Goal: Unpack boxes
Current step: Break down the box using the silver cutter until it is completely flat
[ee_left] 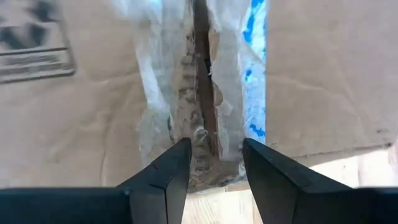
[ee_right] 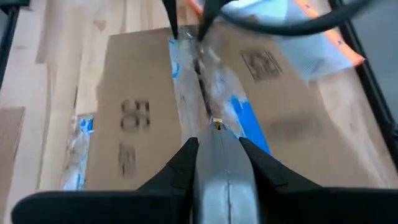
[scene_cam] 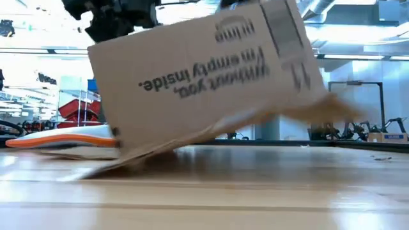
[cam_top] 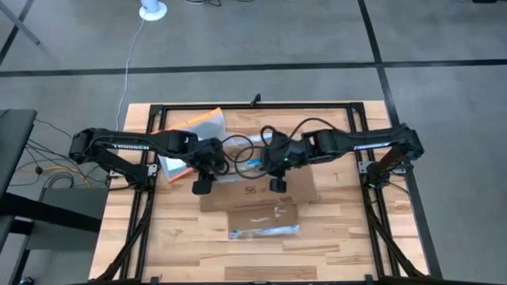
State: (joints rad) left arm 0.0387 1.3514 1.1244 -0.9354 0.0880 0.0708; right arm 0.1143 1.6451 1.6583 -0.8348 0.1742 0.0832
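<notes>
From above, the cardboard box (cam_top: 253,190) lies mid-desk (cam_top: 341,245) between both arms, a clear pouch (cam_top: 190,127) behind it. At desk level the box tilts, one edge lifted. The left gripper (ee_left: 214,163) sits at the taped seam (ee_left: 199,93), jaws apart. The right gripper (ee_right: 217,152) has its jaws clamped on a grey blade-like tool (ee_right: 219,168) over the seam.
</notes>
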